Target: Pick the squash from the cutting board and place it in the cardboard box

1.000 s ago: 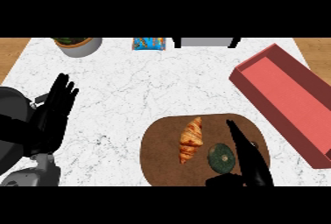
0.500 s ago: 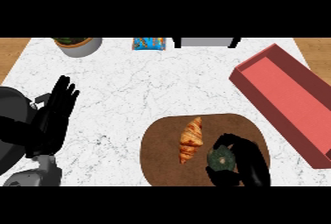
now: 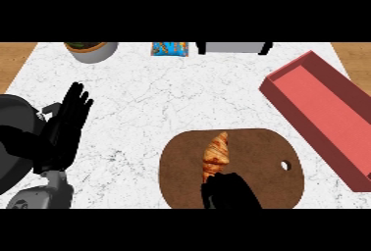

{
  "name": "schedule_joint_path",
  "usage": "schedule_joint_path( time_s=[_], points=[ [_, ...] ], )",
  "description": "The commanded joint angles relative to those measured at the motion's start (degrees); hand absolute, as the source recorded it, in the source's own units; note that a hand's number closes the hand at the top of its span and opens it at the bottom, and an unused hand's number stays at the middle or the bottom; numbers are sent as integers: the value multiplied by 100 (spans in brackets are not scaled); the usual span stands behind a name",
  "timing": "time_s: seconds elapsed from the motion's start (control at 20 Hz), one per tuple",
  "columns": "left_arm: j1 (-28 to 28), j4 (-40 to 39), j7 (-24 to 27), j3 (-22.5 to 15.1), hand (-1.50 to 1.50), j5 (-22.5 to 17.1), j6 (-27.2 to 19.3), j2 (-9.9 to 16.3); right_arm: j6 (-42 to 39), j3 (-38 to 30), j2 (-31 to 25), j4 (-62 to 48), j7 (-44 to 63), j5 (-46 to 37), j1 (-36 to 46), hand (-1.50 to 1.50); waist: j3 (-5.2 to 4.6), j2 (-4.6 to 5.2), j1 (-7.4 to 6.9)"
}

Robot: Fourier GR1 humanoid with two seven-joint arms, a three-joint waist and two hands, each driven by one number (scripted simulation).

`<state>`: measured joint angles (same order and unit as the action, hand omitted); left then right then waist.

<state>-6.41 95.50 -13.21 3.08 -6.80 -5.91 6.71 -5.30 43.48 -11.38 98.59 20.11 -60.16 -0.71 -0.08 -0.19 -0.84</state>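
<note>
While its left hand [image 3: 66, 125] rests open at the counter's edge, the robot's right hand [image 3: 230, 191] curls over the cutting board [image 3: 268, 162], apparently hiding the squash beside a croissant [image 3: 217, 153], the red box [image 3: 319, 108] waiting nearby.

The counter [image 3: 181, 93] looks like white stone with thin grey cracks, smooth and a bit shiny. The cutting board [image 3: 268, 162] is dark brown wood, matt. The croissant [image 3: 217, 154] looks flaky and golden. The box [image 3: 319, 108] on the right is dull red, flat and smooth. Both hands are matt black.
</note>
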Motion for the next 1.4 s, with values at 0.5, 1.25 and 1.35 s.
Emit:
schedule_joint_path(
  time_s=[0.5,1.25,1.35],
  points=[
    [-28,-85,31,278,0,-105,149,183,-1054,1363,-406,2860,282,-1315,-151,150,5,3,130],
    [55,-216,244,86,0,56,90,-40,-1431,-1801,840,3884,1267,-418,674,150,7,35,72],
    [-41,92,-83,21,0,94,9,-10,-2081,-2356,1059,3941,1463,-88,1231,150,6,30,46]
  ],
)
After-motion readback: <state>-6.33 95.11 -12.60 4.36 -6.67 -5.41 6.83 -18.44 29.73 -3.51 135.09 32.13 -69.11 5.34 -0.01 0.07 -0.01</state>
